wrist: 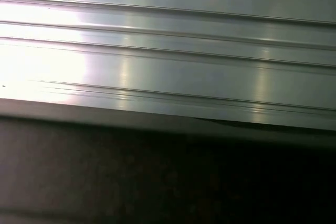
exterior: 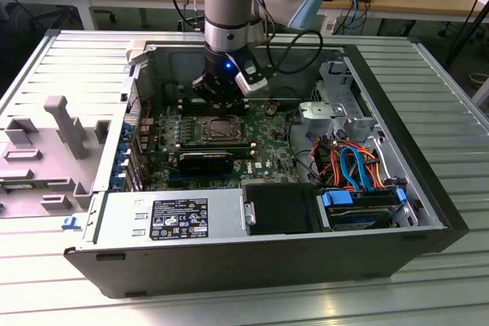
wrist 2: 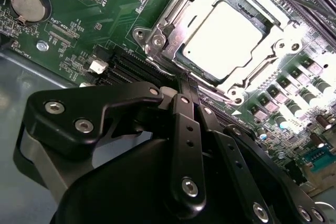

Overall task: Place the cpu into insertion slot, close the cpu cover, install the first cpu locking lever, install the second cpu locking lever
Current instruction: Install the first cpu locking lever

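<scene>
High exterior view; second wrist view close above insertion slot (wrist 2: 223, 38), seemingly.

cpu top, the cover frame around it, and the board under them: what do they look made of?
The square silvery-grey cpu: looks like matte bare metal, an even, pale sheen under the light. The thin silver cpu cover frame: likely stamped, polished steel, with bright glints and folded edges. The green circuit board: probably lacquered fibreglass laminate, glossy green with white print; the look alone can't confirm it.

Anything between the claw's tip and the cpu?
In the second wrist view, just the cpu cover's silver rim separates the claw from the cpu.
</scene>
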`<state>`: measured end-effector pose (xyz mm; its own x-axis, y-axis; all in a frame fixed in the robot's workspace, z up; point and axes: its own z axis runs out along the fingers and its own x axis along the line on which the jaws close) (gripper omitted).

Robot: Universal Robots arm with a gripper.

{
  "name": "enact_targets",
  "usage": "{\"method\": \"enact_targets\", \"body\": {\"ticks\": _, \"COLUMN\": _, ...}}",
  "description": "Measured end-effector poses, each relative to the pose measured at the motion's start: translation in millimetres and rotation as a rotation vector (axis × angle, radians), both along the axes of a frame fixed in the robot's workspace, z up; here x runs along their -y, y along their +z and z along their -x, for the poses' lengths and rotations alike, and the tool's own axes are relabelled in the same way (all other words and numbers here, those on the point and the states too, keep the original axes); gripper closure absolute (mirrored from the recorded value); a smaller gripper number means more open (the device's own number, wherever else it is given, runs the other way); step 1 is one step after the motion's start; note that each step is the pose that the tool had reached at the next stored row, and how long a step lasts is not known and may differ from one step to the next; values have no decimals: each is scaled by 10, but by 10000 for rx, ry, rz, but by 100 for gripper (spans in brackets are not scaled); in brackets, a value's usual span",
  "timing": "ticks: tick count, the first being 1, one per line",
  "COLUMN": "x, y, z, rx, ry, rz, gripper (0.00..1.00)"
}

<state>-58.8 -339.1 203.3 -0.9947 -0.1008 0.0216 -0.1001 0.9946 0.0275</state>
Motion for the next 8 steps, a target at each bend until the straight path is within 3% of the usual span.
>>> {"method": "enact_targets", "body": {"ticks": 8, "x": 1, "y": -5, "z": -91, "rx": 0, "ry": -1, "rz": -1, "gripper": 89}}
